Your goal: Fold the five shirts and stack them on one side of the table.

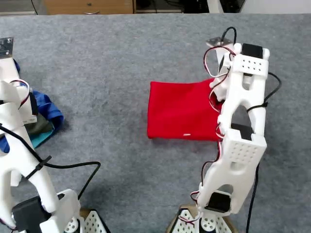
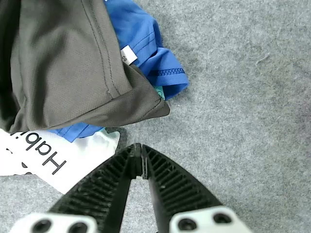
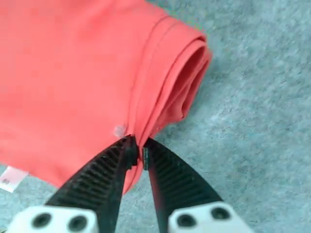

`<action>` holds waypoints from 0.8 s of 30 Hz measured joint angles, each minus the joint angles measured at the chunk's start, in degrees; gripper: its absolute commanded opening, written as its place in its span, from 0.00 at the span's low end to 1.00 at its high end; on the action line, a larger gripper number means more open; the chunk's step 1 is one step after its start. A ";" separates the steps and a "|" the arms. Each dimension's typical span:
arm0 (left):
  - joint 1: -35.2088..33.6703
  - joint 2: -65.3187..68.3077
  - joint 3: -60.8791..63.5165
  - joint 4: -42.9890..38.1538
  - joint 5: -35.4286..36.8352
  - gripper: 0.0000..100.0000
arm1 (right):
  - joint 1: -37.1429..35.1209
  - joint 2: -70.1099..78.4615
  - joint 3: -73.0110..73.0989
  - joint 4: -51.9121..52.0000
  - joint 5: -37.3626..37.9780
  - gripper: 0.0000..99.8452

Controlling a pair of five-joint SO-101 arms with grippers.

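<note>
A red shirt lies folded into a rectangle at the middle of the grey table. My right gripper is shut on the red shirt, pinching its rolled, layered edge; in the high view that arm stands over the shirt's right side. At the table's left edge lies a pile of shirts. In the left wrist view the pile is a dark grey shirt on top of a blue shirt, with a white printed shirt underneath. My left gripper is shut on nothing, just beside the pile.
A sliver of teal cloth peeks out between the dark and blue shirts. Grey felt covers the whole table. Wooden furniture runs along the far edge. Both arm bases stand at the near edge.
</note>
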 measured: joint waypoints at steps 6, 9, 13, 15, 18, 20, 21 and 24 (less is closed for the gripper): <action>0.00 0.00 0.00 0.00 0.00 0.02 | 0.70 4.22 -5.36 -0.44 0.00 0.00; 0.00 0.00 0.00 0.00 0.00 0.02 | 0.97 6.07 -9.23 -0.35 0.00 0.00; 0.00 0.00 0.00 0.00 0.00 0.02 | 0.97 8.97 -12.84 1.05 0.00 0.00; 0.00 0.00 0.00 0.00 0.00 0.02 | 0.97 10.11 -13.98 1.41 0.00 0.00; 0.00 0.00 0.00 0.00 0.00 0.02 | 0.97 10.64 -15.38 2.37 0.00 0.02; 0.00 0.00 0.00 0.00 0.00 0.02 | 0.97 10.73 -16.44 3.60 0.00 0.08; 0.00 0.00 0.00 0.00 0.00 0.02 | 0.97 10.73 -16.70 3.96 0.00 0.12; 0.00 0.00 0.00 0.00 0.00 0.02 | 1.23 10.73 -16.88 4.13 0.00 0.21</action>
